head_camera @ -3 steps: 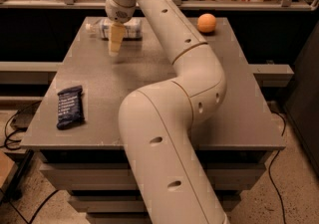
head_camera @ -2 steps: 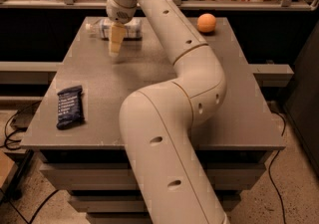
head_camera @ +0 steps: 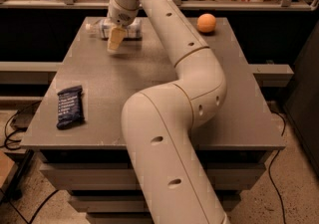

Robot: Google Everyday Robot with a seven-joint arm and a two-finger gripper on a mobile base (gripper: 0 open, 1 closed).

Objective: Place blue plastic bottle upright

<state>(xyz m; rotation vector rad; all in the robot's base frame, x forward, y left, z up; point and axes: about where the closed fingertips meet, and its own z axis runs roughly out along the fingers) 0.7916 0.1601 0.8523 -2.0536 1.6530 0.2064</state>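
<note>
The blue plastic bottle lies on its side near the far left edge of the grey table, with its white cap pointing left. My gripper hangs at the end of the long cream arm, directly in front of the bottle's middle and low over the table. It covers part of the bottle. Whether it touches the bottle I cannot make out.
An orange ball rests at the far right of the table. A flat dark blue snack wrapper lies near the front left edge. My arm crosses the table's middle. A railing and shelves stand behind the table.
</note>
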